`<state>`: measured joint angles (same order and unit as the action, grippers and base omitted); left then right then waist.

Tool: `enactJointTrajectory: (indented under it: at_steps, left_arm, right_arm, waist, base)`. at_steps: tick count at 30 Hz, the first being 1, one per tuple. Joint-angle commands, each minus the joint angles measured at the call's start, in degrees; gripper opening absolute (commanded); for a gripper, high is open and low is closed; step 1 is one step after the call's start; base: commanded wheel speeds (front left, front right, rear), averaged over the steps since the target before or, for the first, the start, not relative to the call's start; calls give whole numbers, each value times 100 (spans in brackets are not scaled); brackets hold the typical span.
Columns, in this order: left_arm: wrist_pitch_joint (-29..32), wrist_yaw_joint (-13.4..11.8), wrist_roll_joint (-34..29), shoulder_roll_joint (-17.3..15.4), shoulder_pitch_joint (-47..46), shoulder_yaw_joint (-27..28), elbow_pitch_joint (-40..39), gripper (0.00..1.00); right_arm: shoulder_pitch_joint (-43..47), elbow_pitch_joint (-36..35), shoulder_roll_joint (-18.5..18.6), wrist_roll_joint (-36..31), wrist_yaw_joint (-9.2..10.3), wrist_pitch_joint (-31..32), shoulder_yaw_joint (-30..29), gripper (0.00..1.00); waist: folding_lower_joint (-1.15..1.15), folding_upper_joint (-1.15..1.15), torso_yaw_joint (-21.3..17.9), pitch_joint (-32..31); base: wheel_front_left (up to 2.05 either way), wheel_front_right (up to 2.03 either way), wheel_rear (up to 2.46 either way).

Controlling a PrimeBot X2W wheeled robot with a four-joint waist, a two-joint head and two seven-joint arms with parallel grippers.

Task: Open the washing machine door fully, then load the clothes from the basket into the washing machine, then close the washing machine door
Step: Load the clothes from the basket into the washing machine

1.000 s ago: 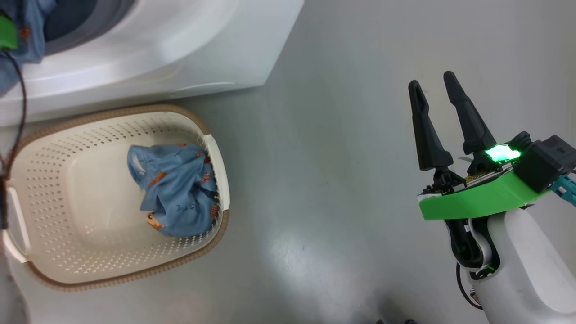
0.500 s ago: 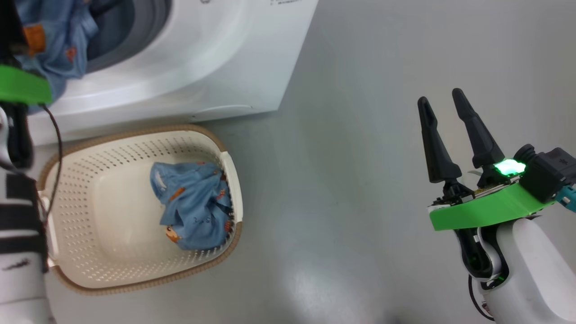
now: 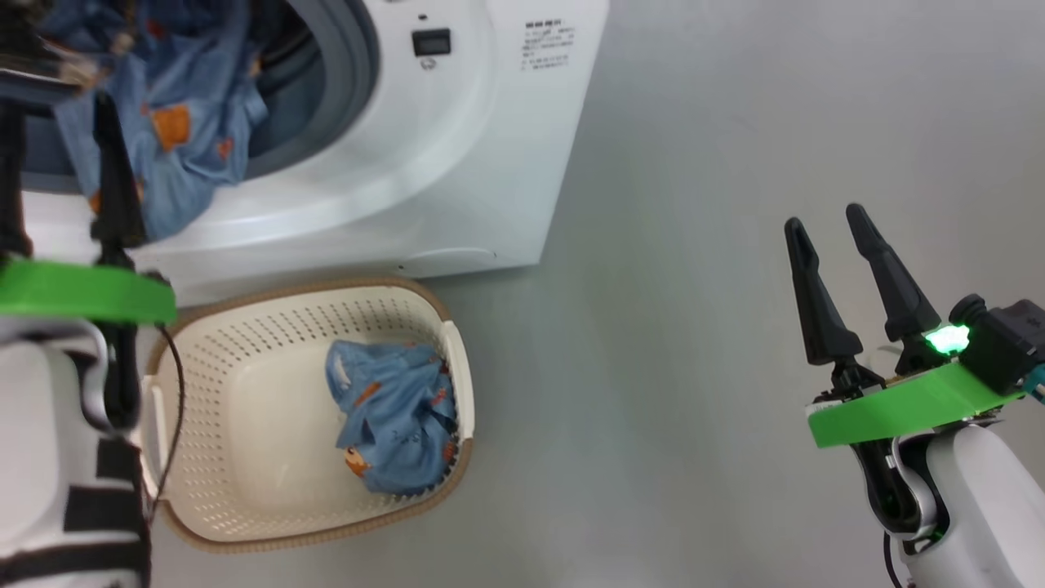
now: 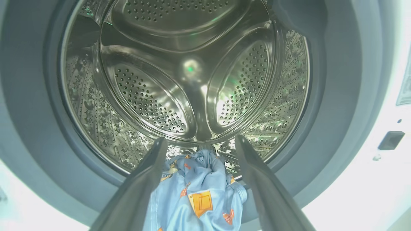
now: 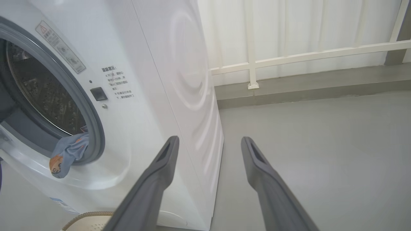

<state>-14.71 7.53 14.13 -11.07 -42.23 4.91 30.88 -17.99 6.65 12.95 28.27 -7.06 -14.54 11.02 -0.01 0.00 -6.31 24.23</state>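
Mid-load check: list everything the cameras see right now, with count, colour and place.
washing machine: one, white, upper left of the head view, doorway open
gasket: one, grey, around the doorway
drum: one, perforated steel, inside
basket: one, cream with brown rim, on the floor before the machine
clothes: two, light blue printed; one draped over the doorway lip, one in the basket
floor: grey
railing: one, white, beyond the machine
left gripper: fingers open, either side of the draped garment
right gripper: fingers open, above the floor
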Motion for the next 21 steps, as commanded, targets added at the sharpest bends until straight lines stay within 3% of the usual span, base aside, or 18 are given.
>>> enactJointTrajectory:
  at_steps: [1, 21]
  left_arm:
    - [-29, -5, 36, -171, 223, 129, -230, 100]
    - [-29, -5, -94, 204, 2085, 0, -846, 100]
  right_arm:
    - [179, -88, 95, 43, -43, -46, 81, 100]
    - [1124, 6, 309, 173, -43, -46, -40, 100]
  waist:
    - [1, 0, 163, -297]
    - [1, 0, 451, -1491]
  base:
    - [0, 0, 0]
    - [0, 0, 0]
